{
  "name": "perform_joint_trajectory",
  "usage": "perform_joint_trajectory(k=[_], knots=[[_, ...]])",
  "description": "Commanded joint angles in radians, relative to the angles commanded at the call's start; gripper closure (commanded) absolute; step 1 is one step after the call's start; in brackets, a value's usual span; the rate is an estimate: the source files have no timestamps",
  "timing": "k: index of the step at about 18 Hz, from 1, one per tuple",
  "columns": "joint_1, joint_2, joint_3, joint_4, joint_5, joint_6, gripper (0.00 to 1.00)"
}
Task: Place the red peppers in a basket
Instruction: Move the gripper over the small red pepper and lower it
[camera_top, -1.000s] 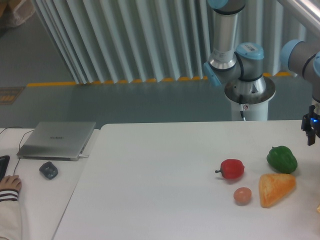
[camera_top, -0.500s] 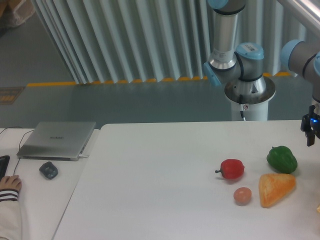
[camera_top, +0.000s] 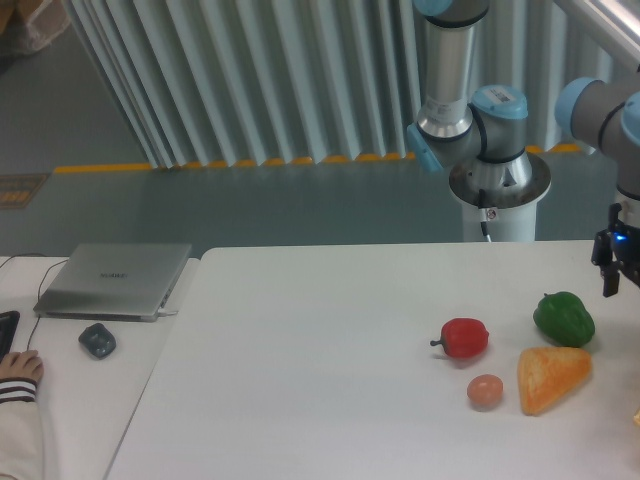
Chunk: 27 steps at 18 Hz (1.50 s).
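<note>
Now: red pepper (camera_top: 465, 338) on table (camera_top: 320, 350) | end effector (camera_top: 612, 290) opening unclear | laptop (camera_top: 115, 280) logo unreadable

Only thing that moved is the arm on the far right. The end effector (camera_top: 612, 272) has shifted a little to the left and come down a touch compared to half a second ago, so it now sits slightly further in from the edge of the frame, above and to the right of the green pepper (camera_top: 564, 318). The blue elbow joint (camera_top: 580, 103) up top slid left by about the same small amount.
</note>
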Motion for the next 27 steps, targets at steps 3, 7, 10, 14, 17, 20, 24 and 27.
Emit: perform_joint_trajectory(k=[3,7,10,14,17,20,24,27], knots=[[-0.134,-0.032,-0.009,0.005,-0.003,-0.284,0.00],[-0.235,-0.014,-0.145,0.076,0.003,-0.429,0.00],[-0.249,0.035,-0.202,0.063,0.067,-0.423,0.00],[-0.263,0.052,-0.221,-0.052,0.143,-0.421,0.00],[-0.275,0.028,-0.210,-0.051,0.144,-0.429,0.00],[-0.277,-0.002,-0.177,-0.049,0.144,-0.448,0.00],[-0.278,-0.023,-0.166,-0.043,0.141,-0.450,0.00],[-0.280,-0.043,-0.166,-0.029,0.141,-0.473,0.00]])
